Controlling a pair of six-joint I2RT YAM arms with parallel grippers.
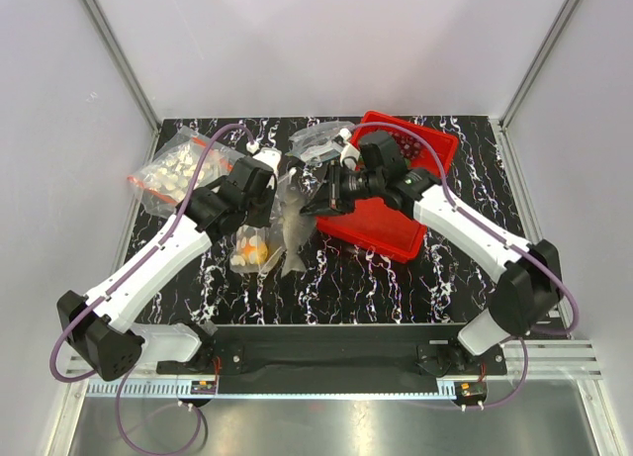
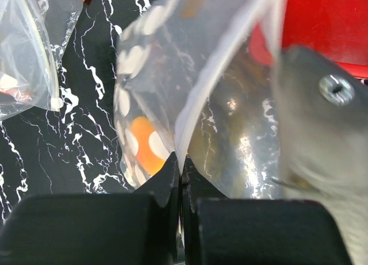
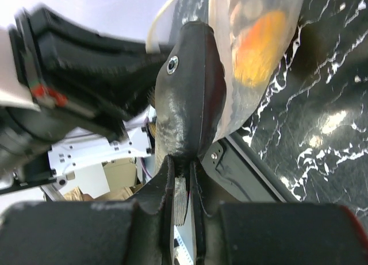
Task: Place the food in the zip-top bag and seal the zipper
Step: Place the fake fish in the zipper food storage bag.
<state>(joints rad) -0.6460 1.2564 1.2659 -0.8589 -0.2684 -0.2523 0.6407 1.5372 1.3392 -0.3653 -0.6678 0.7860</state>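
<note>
Feeding the grey fish [image 3: 187, 87] head-first into the zip-top bag [image 2: 155, 58], just beside the red crate [image 1: 415, 224].
Right gripper [image 3: 181, 187] clenched on its body, seemingly a stiff, slick toy; left gripper [image 2: 181, 173] pinching the limp bag's rim, orange-yellow fruit [image 2: 144, 147] inside. Black marbled table [image 1: 396, 278], white walls [image 1: 297, 41] around the crate.

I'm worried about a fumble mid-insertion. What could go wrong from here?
The right gripper holds the fish by its body, so it may slip or swing. The left gripper pinches a thin bit of the bag at its edge; pushing the fish in could tug it free. The fruit inside might then roll out.
</note>
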